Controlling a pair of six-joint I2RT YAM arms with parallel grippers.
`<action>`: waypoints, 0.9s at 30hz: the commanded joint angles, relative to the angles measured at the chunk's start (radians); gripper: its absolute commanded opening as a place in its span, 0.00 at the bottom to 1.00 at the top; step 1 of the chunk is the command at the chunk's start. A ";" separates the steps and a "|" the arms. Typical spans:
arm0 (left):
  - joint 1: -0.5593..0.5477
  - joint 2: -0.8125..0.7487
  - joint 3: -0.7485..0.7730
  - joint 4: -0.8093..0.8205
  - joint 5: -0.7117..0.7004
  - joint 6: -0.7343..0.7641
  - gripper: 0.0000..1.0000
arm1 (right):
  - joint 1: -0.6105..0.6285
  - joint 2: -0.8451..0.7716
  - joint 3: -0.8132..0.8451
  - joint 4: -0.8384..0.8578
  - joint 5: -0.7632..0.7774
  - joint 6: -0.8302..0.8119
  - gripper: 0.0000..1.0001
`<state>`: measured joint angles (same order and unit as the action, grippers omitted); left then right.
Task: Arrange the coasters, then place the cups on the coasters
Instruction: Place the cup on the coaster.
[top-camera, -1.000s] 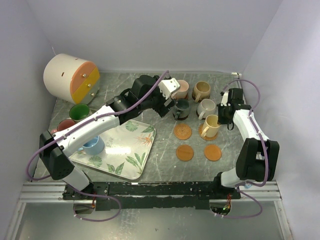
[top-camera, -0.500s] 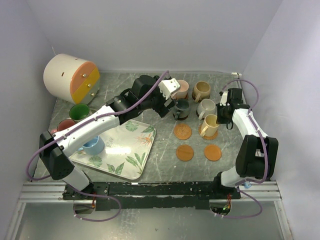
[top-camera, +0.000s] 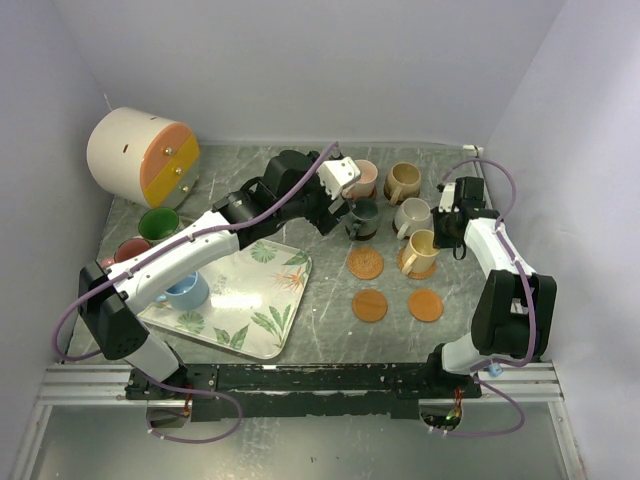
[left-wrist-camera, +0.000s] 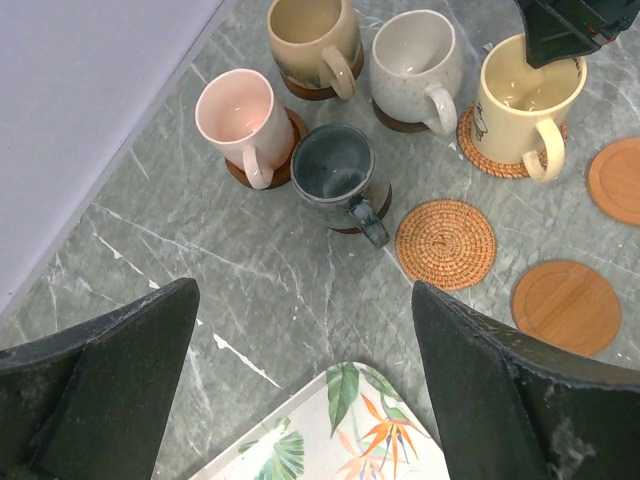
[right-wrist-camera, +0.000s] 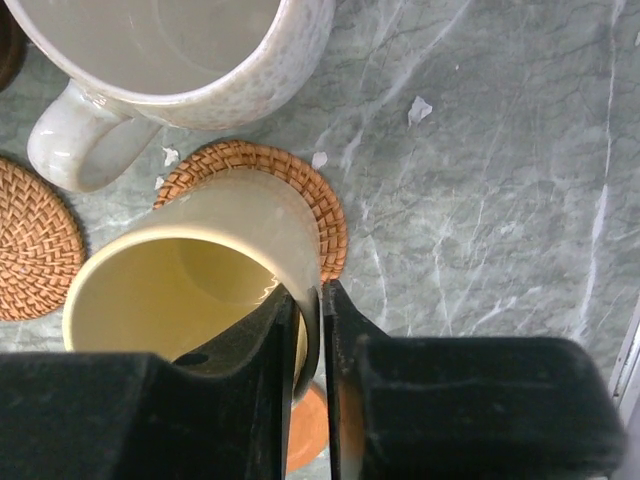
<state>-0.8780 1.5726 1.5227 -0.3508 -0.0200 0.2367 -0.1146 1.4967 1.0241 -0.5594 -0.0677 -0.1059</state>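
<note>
Five cups stand on coasters at the back right: pink (top-camera: 362, 178), tan (top-camera: 402, 182), dark grey (top-camera: 362, 218), cream (top-camera: 412, 215) and yellow (top-camera: 422, 250). The yellow cup (right-wrist-camera: 190, 290) rests on a woven coaster (right-wrist-camera: 305, 190). My right gripper (right-wrist-camera: 322, 300) pinches its rim, one finger inside and one outside. An empty woven coaster (top-camera: 365, 263) and two wooden coasters (top-camera: 370, 305) (top-camera: 426, 305) lie nearer. My left gripper (left-wrist-camera: 305, 390) hovers wide open above the tray corner, holding nothing, with the dark grey cup (left-wrist-camera: 335, 175) ahead of it.
A leaf-print tray (top-camera: 250, 300) lies at the left and carries a light blue cup (top-camera: 186, 290). A green cup (top-camera: 158, 222) and a red cup (top-camera: 130, 250) stand left of it. A big white-and-orange cylinder (top-camera: 140, 155) fills the back left corner.
My right forearm has shifted slightly. The yellow cup, the other cups and my left arm stay where they were.
</note>
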 joint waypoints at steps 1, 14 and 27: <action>0.004 -0.025 -0.010 -0.003 0.027 0.013 0.99 | -0.002 -0.020 -0.015 0.011 0.002 -0.008 0.19; 0.035 -0.058 -0.014 -0.195 -0.021 0.198 1.00 | -0.002 -0.065 0.151 -0.013 -0.107 -0.017 0.59; 0.585 -0.220 -0.150 -0.582 0.226 0.435 0.97 | 0.009 -0.118 0.187 0.068 -0.591 -0.162 0.69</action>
<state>-0.4091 1.3960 1.3960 -0.7330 0.0673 0.5079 -0.1120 1.3983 1.1839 -0.5224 -0.4561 -0.2184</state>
